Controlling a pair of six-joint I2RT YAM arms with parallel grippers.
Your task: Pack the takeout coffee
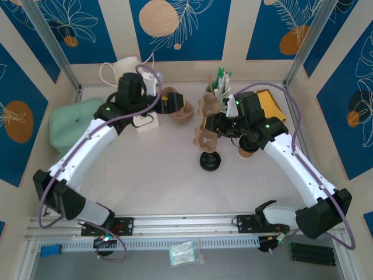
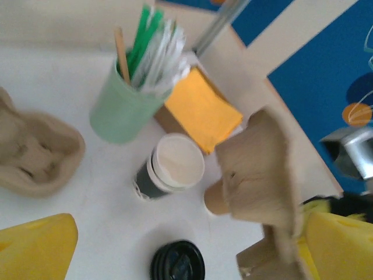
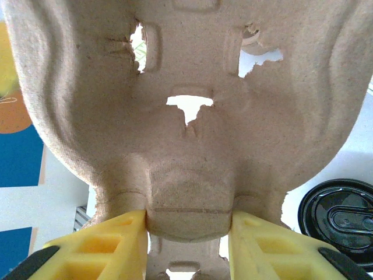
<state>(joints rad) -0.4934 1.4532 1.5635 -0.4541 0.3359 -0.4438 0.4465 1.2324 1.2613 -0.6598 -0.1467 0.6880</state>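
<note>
The takeout coffee (image 2: 173,167), a brown cup with a black lid, stands on the table near a mint-green cup of stirrers (image 2: 125,108). A stack of white cups and a round black lid (image 2: 178,263) lie near it. My right gripper (image 3: 189,224) is shut on the edge of a pulp cup carrier (image 3: 186,76), held upright off the table (image 1: 204,125). My left gripper (image 2: 189,233) hangs open above the table, with nothing between its yellow fingers (image 2: 38,248). In the top view the left gripper (image 1: 172,105) is at the back middle.
A second pulp carrier (image 2: 35,154) lies left of the stirrer cup, under my left gripper in the top view (image 1: 182,112). Orange napkins (image 2: 201,111) sit behind the coffee. A white bag (image 1: 125,67) and a green pouch (image 1: 73,119) are at the back left.
</note>
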